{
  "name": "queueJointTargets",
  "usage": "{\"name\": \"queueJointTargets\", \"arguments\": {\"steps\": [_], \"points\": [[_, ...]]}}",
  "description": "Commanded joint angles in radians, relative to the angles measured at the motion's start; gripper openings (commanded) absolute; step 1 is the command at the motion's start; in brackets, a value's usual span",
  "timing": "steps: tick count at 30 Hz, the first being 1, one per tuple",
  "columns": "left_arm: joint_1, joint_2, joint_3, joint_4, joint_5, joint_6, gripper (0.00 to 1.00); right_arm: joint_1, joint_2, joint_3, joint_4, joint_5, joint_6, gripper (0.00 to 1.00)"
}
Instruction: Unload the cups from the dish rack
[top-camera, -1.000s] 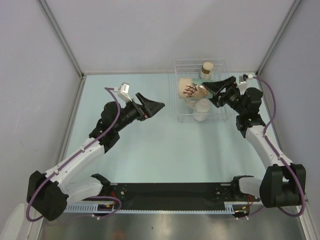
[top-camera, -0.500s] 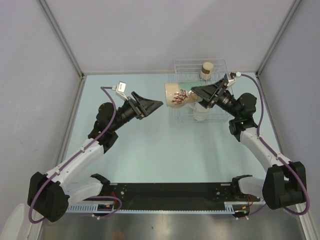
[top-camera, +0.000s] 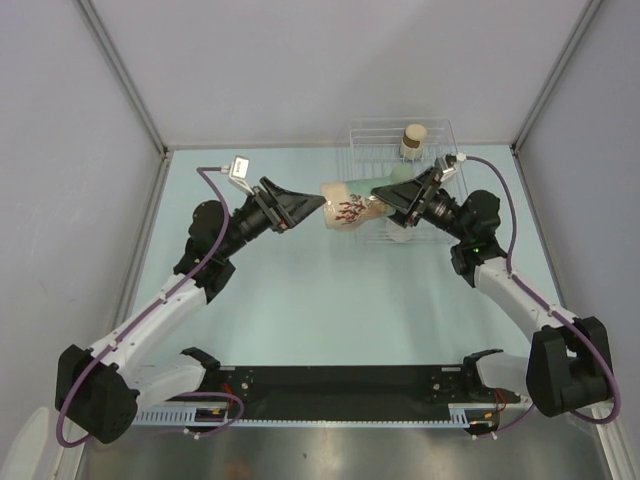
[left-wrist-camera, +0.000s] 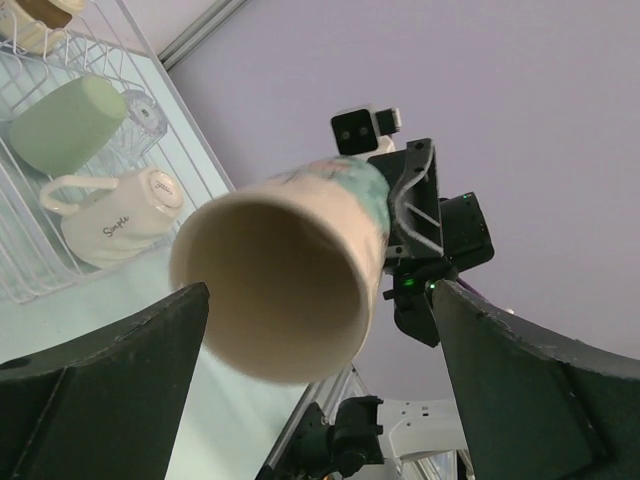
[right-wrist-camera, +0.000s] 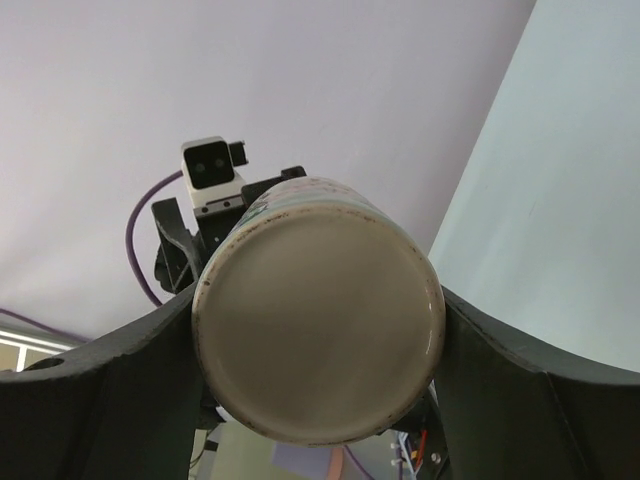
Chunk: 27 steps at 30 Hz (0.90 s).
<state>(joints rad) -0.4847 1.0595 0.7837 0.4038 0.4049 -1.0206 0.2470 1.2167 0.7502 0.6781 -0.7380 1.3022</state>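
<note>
- Claws come first: your right claw (top-camera: 385, 203) squeezes the bottom end of the cream cup (left-wrist-camera: 280, 290). It holds the cup on its side, up in the air, with only the table (top-camera: 300, 300) below.
- Your left claw (top-camera: 312, 210) is wide open and holds nothing. Its fingers (left-wrist-camera: 100, 390) sit on either side of the cup's open mouth, with a gap on only one side.
- Biggest danger, I think: if you let go with the right claw before the left one has closed tight, the cup falls. It may crack or roll away.
- The cup's wall looks smooth. If the left claw pinches only the very edge, the cup may slip out or tip down once that claw carries all the weight.
- If you push the left claw in crooked, a finger may bump the rim and knock the cup loose.
- If both claws squeeze and one arm pulls away, they tug against each other and the cup may pop out.
- Just behind the right claw is the dish rack (top-camera: 385, 135). The white mug (left-wrist-camera: 115, 215), the green cup (left-wrist-camera: 65, 125) and the tan cup (top-camera: 413, 140) are inside it. If your right arm swings back low, it may hit the wire or knock one over.
</note>
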Motion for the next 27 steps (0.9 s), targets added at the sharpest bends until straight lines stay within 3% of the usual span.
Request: {"name": "queueJointTargets", "arguments": {"steps": [1, 4, 10, 14, 17, 19, 21, 22, 23, 27], "points": [[-0.003, 0.014, 0.054, 0.064, 0.04, -0.003, 1.0, 0.064, 0.021, 0.041, 0.123, 0.008, -0.007, 0.0], [-0.018, 0.02, 0.058, 0.072, 0.041, -0.003, 1.0, 0.103, 0.056, 0.06, 0.123, 0.011, -0.018, 0.0], [-0.032, 0.02, 0.052, 0.075, 0.045, 0.002, 0.85, 0.147, 0.109, 0.07, 0.15, 0.014, -0.017, 0.0], [-0.038, 0.025, 0.043, 0.089, 0.048, -0.002, 0.56, 0.173, 0.145, 0.084, 0.178, 0.006, -0.011, 0.0], [-0.04, 0.03, 0.045, 0.093, 0.052, -0.001, 0.46, 0.195, 0.168, 0.094, 0.187, 0.006, -0.009, 0.0], [-0.04, 0.034, 0.045, 0.096, 0.058, -0.003, 0.45, 0.213, 0.187, 0.106, 0.193, -0.004, -0.011, 0.0], [-0.041, 0.04, 0.043, 0.109, 0.066, -0.006, 0.36, 0.225, 0.199, 0.109, 0.199, -0.006, -0.009, 0.0], [-0.041, 0.042, 0.042, 0.11, 0.066, -0.007, 0.29, 0.228, 0.201, 0.109, 0.202, -0.006, -0.009, 0.0], [-0.041, 0.043, 0.042, 0.109, 0.068, -0.01, 0.01, 0.235, 0.205, 0.106, 0.205, -0.006, -0.006, 0.0], [-0.041, 0.045, 0.032, 0.109, 0.067, -0.016, 0.0, 0.238, 0.211, 0.104, 0.213, -0.018, -0.012, 0.0]]}}
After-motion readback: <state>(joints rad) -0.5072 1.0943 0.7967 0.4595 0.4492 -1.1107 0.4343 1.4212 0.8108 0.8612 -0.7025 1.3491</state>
